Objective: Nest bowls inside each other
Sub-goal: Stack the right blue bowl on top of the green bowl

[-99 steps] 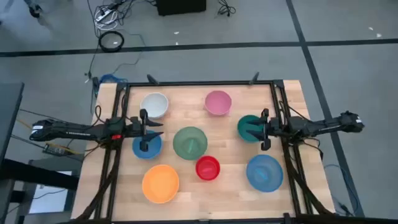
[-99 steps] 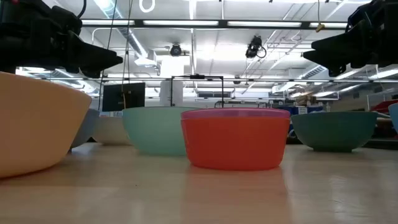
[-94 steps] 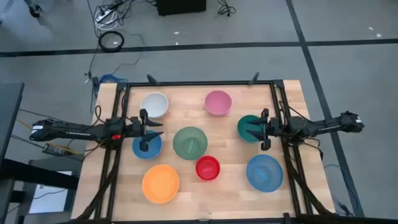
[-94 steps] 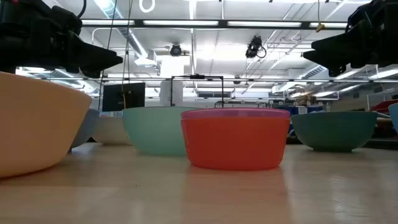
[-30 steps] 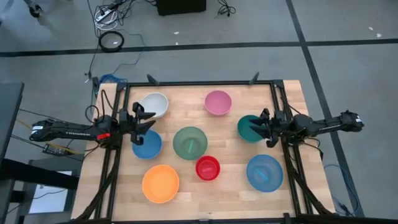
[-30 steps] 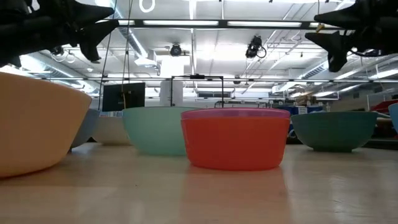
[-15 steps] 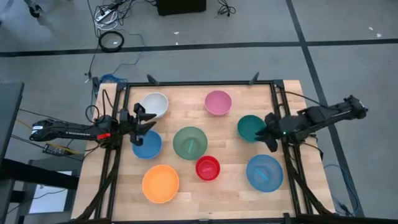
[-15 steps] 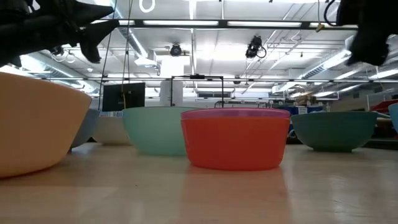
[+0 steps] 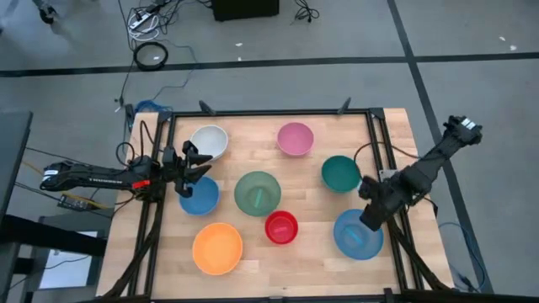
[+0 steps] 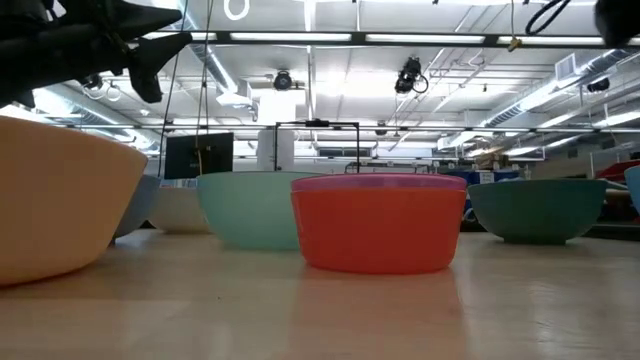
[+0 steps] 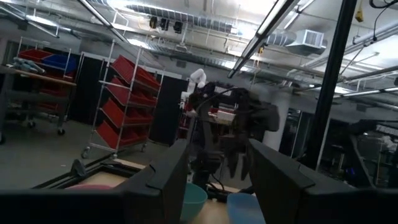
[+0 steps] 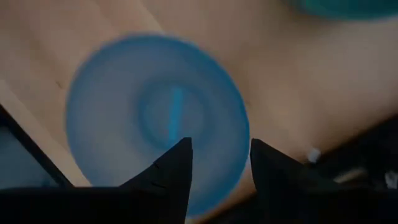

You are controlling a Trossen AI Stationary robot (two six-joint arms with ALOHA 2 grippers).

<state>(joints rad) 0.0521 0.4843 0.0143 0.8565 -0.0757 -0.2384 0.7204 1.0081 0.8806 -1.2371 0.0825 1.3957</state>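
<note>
My right gripper [image 9: 371, 219] hangs over the near-right corner of the wooden worktop [image 9: 316, 252], jaws apart and empty, just above the rim of the larger round blue plastic bowl [image 9: 358, 234], which looks smeared in my wrist view. My left gripper [image 9: 195, 165] waits at the left edge, jaws apart, between the white plastic bowl [image 9: 209, 141] and the smaller blue bowl [image 9: 199, 196]. From table height the orange bowl [image 10: 60, 200] is cut off and the red bowl [image 10: 378, 222] hides much behind it.
</note>
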